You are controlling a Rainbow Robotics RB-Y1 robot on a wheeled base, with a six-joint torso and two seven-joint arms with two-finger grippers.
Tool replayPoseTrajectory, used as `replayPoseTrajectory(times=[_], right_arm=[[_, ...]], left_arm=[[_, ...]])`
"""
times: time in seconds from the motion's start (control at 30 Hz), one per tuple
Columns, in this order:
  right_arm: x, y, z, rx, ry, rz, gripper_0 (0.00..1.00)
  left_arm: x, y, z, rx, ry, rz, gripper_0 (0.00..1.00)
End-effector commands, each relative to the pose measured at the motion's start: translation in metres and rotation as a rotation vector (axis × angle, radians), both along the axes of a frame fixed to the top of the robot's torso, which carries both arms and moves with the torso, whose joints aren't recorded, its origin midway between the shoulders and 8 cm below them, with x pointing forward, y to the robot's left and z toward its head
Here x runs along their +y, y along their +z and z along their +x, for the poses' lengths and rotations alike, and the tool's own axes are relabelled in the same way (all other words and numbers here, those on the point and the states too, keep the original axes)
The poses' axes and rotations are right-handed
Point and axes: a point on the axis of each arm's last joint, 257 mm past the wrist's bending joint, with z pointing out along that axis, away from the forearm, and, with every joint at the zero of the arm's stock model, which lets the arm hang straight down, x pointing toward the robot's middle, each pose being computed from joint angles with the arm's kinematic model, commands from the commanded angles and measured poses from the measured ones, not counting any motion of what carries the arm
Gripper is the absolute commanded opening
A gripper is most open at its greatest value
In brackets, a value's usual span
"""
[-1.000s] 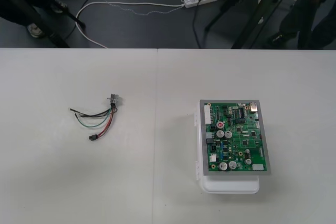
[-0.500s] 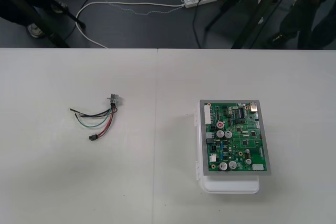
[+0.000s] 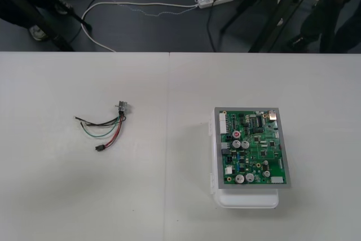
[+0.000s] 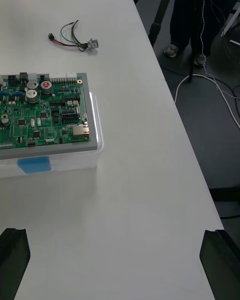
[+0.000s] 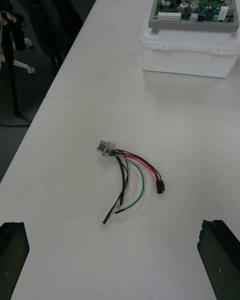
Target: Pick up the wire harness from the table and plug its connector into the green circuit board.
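Left gripper [image 5: 117, 260] and right gripper [image 4: 117, 262] gape empty | harness [image 3: 107, 128] lies loose, well apart from board [image 3: 254, 148] | pickup, plugging both pending

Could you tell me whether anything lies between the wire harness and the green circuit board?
Nothing visible does: only bare table lies between the wire harness and the green circuit board, and between the open left gripper and the harness.
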Motion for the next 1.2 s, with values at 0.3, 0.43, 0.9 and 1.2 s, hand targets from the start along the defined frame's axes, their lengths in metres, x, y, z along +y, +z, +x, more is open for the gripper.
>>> replayPoseTrajectory(times=[0.3,0.43,0.9,1.2], right_arm=[[0.000,0.001,0.000,-0.001,0.001,-0.001,1.00],[0.000,0.001,0.000,-0.001,0.001,-0.001,1.00],[0.002,-0.043,-0.007,0.077,-0.024,0.042,1.00],[0.002,-0.050,-0.007,0.083,-0.031,0.041,1.00]], left_arm=[[-0.016,-0.012,-0.001,0.016,-0.040,-0.016,1.00],[-0.023,-0.025,0.003,0.037,-0.036,-0.018,1.00],[-0.027,-0.067,0.021,0.081,-0.018,0.098,1.00],[-0.021,-0.065,0.046,0.000,-0.035,0.277,1.00]])
